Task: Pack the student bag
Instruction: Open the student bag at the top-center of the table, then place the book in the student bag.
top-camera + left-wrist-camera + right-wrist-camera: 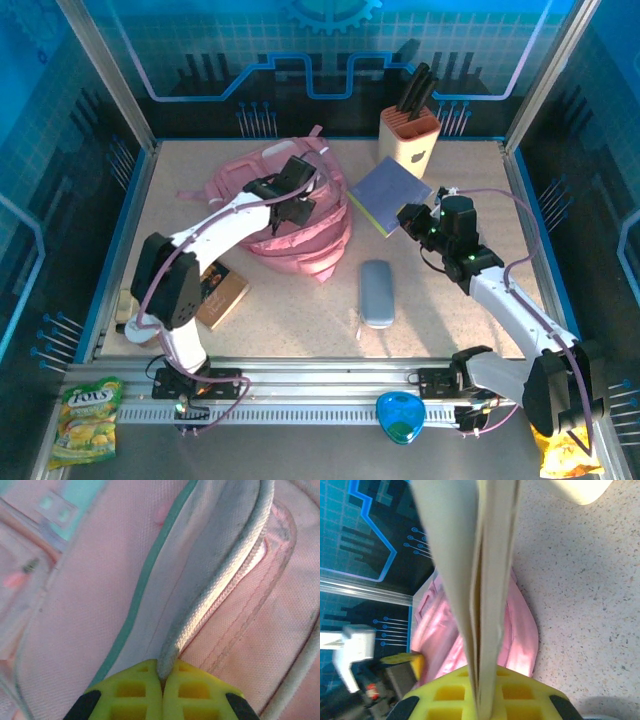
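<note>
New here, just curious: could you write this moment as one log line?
left gripper: shut on bag edge | right gripper: shut on notebook

The student bag (300,215) is soft pink, with a green stripe (142,580) and a white zip edge (220,575). The notebook (388,192) is purple-blue with a yellow-green edge and cream pages. The case (376,293) near it is grey-blue. The far knife block (408,140) is light tan with black handles. The table (450,320) is sandy with tiny dark specks. The snack packet (88,418) near left is green and yellow. The left gripper (162,680) and right gripper (482,700) have bright yellow fingers.
</note>
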Controlling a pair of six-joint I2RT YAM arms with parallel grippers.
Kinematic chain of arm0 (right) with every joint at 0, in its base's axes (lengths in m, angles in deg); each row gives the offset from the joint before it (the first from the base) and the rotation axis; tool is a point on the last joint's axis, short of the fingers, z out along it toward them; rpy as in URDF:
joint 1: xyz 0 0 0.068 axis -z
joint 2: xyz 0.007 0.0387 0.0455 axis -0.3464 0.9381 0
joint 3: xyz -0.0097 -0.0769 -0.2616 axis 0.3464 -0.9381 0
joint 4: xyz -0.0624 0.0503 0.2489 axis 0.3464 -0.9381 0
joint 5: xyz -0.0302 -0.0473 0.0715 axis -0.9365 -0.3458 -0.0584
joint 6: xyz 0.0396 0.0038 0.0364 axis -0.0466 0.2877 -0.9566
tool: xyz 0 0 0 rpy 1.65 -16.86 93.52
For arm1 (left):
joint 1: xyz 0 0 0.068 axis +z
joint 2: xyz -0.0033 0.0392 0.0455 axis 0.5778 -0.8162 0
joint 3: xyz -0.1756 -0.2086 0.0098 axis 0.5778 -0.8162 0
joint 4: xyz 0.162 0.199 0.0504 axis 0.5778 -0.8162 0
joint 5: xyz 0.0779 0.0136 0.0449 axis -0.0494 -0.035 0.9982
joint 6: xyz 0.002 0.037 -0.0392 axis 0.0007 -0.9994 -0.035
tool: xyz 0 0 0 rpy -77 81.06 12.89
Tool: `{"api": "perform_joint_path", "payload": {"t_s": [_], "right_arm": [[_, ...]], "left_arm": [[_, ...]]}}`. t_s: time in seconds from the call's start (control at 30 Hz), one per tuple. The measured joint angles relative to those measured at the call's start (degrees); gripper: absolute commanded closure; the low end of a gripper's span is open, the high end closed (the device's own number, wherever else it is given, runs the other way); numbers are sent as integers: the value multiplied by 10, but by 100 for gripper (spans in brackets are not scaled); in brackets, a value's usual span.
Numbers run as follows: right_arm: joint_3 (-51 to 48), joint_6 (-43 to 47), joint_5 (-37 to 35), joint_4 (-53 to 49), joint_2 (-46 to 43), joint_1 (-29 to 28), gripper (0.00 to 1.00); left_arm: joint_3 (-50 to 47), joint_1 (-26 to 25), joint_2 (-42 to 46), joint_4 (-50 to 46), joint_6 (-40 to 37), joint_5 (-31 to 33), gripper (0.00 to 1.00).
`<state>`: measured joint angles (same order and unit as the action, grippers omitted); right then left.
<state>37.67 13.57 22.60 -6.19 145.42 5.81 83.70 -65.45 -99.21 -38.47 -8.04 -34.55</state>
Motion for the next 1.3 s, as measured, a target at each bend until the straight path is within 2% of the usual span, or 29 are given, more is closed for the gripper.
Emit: {"api": "perform_joint_path", "payload": {"t_s": [0.17,0.33,0.53,0.7,0.8,0.97,1.13,1.3], "right_arm": [[-9,-1,0,0,-1,-2,100],[-10,-6,-17,-1,-1,-25,100],[-21,-12,-76,-17,-26,-55,100],[-23,-16,-134,-80,-61,-66,100],[-23,-16,-146,-97,-62,-69,100],[-24,-20,-96,-50,-29,-71,100],[-23,-49,-24,43,45,-97,100],[1,-80,11,118,129,-130,100]], "left_arm": [[-28,1,50,47,18,16,100],[-36,1,58,64,31,17,100],[-36,1,57,66,38,17,100],[-36,1,57,76,40,17,100],[-36,1,57,78,47,17,100],[-36,1,57,78,52,17,100],[-36,1,57,78,52,15,100],[-33,1,57,78,53,10,100]]}}
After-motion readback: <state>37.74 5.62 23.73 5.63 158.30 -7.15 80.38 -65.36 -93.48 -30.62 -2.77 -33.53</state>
